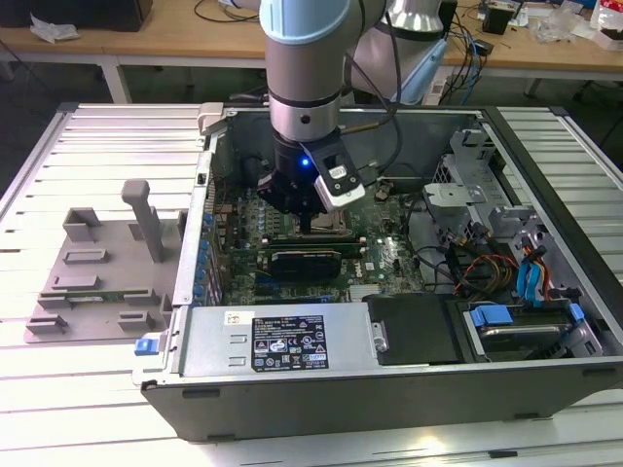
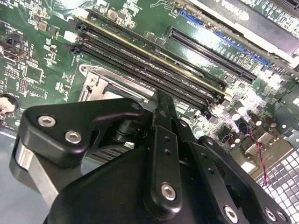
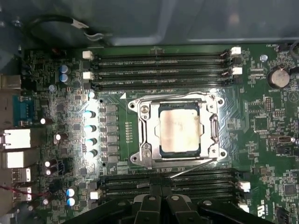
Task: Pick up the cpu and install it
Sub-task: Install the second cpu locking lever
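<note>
Black two-fingered gripper [image 1: 304, 222], lowered inside the open grey computer case [image 1: 389, 379]; its jaws are closed, and nothing is seen held in them. In the first wrist view the gripper [image 3: 161, 198] hangs just beside the small square cpu with its silver-grey metal top [image 3: 180, 129], which lies seated within the metal-framed socket [image 3: 142, 133] on the green motherboard [image 3: 60, 140], between long dark memory slots [image 3: 159, 60].

Pincer [image 1: 306, 222] reaches down inside the open computer case [image 1: 389, 375]
</note>
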You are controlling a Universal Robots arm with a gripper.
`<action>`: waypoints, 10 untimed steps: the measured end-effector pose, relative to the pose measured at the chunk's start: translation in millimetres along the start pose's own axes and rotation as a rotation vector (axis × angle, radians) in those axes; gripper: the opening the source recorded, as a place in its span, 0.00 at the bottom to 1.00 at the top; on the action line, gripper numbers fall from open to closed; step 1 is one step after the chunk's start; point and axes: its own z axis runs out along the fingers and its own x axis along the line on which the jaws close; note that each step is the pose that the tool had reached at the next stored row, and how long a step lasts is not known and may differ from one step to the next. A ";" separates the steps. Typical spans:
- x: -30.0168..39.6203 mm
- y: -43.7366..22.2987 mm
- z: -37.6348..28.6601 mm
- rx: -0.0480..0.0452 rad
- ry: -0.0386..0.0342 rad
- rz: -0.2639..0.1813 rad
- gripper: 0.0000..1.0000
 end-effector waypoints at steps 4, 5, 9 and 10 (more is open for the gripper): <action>0.3 -0.8 4.4 -0.0013 0.0002 0.000 0.11; 0.4 -1.0 5.1 -0.0013 0.0002 0.000 0.11; 2.5 -1.4 9.4 -0.0017 0.0005 0.000 0.11; 5.0 -1.4 10.1 -0.0023 -0.0001 0.000 0.11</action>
